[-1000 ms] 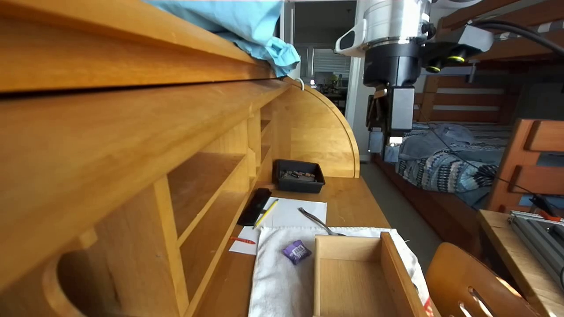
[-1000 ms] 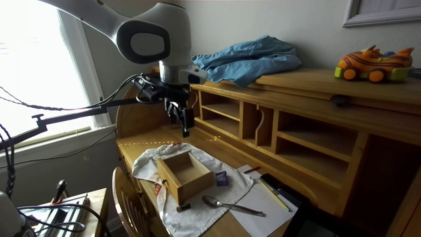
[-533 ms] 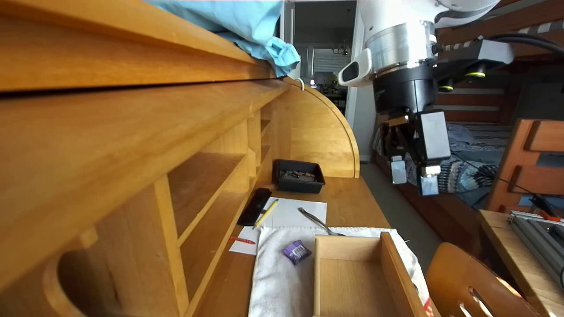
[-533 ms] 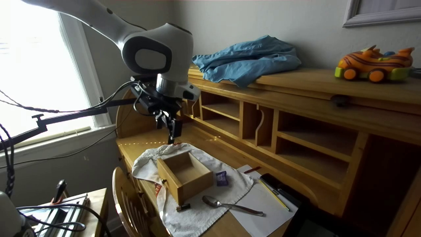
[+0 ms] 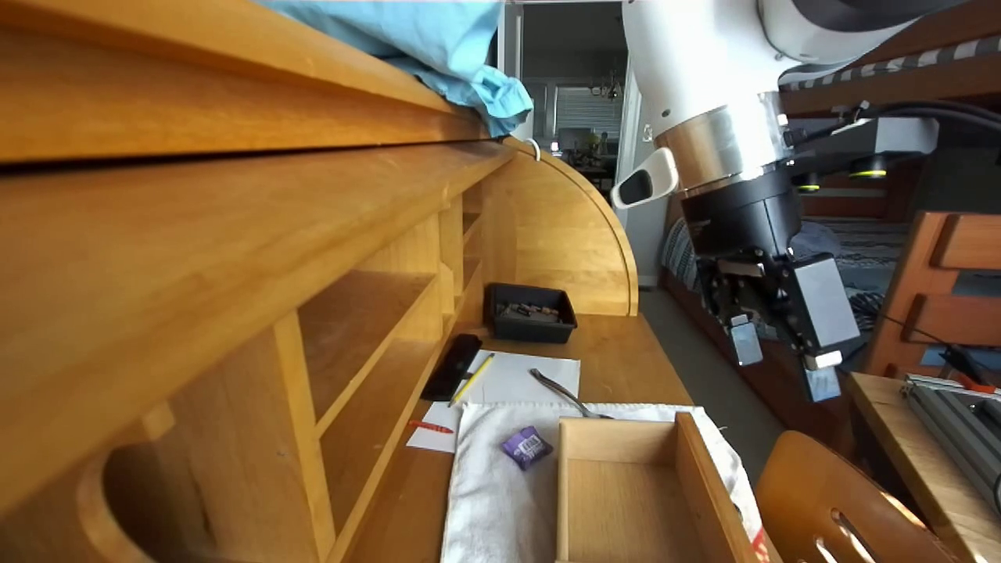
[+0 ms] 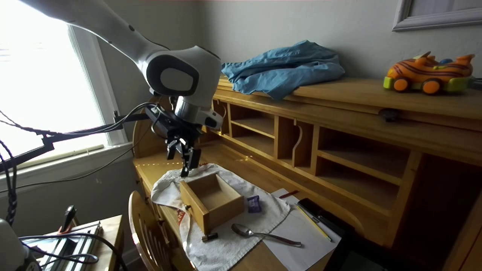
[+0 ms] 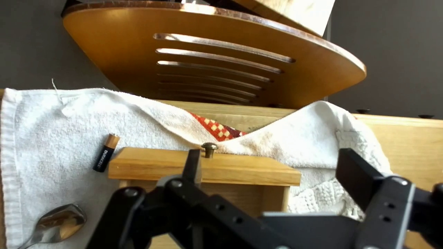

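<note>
My gripper (image 7: 271,162) is open with nothing between its fingers. In the wrist view its jaws frame the right part of a small wooden drawer (image 7: 242,169), whose front carries a brass knob (image 7: 209,150). The drawer stands on a white towel (image 6: 233,259), its inside bare in both exterior views. Tilted, my gripper (image 6: 177,164) hangs above the towel's far end in an exterior view, apart from the drawer. Beside the drawer lie a purple packet (image 6: 254,204), a spoon (image 6: 263,236) and a battery (image 7: 106,153).
A wooden chair (image 7: 221,27) stands against the desk's front edge. Paper (image 5: 539,375), a yellow pencil (image 5: 471,380), a red crayon (image 5: 431,426) and a black tray (image 5: 533,330) are on the desk. Cubbyholes (image 6: 252,128) line its back. A blue cloth (image 6: 286,69) lies on top.
The arm has come down and toward the chair side of the desk, and the gripper has tilted. Its jaws stay open. The drawer and the things around it have not moved.
</note>
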Controlling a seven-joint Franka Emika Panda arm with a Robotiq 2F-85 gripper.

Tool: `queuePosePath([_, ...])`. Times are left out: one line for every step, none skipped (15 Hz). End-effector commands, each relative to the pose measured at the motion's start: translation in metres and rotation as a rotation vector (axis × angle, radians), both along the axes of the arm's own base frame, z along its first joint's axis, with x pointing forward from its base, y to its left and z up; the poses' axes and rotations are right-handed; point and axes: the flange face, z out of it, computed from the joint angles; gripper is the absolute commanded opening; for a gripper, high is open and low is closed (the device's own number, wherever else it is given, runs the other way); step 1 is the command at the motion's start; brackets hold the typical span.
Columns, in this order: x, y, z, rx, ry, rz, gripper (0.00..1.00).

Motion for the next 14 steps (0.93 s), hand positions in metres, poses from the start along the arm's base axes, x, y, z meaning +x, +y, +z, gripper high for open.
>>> queuePosePath([0.000, 0.012, -0.011, -0.049, -0.011, 0.052, 1.00])
queuePosePath([0.000, 0.014, -0.014, -0.052, -0.016, 0.052, 1.00])
queuePosePath([0.000, 0.017, -0.016, -0.060, -0.029, 0.054, 1.00])
queuePosePath([0.000, 0.020, -0.019, -0.069, -0.048, 0.053, 1.00])
queuePosePath([0.000, 0.022, -0.021, -0.068, -0.068, 0.053, 1.00])
queuePosePath([0.000, 0.024, -0.022, -0.062, -0.084, 0.054, 1.00])
queuePosePath([0.001, 0.026, -0.023, -0.040, -0.101, 0.051, 1.00])
queuePosePath([0.001, 0.026, -0.022, -0.016, -0.123, 0.042, 1.00])
queuePosePath([0.004, 0.024, -0.020, -0.032, -0.089, 0.054, 1.00])
queuePosePath([0.005, 0.025, -0.020, -0.029, -0.103, 0.052, 1.00])
queuePosePath([0.006, 0.025, -0.019, -0.027, -0.109, 0.051, 1.00])
queuePosePath([0.006, 0.025, -0.019, -0.027, -0.111, 0.051, 1.00])
queuePosePath([0.006, 0.025, -0.019, -0.027, -0.111, 0.051, 1.00])
queuePosePath([0.004, 0.025, -0.025, -0.056, -0.089, 0.042, 1.00])
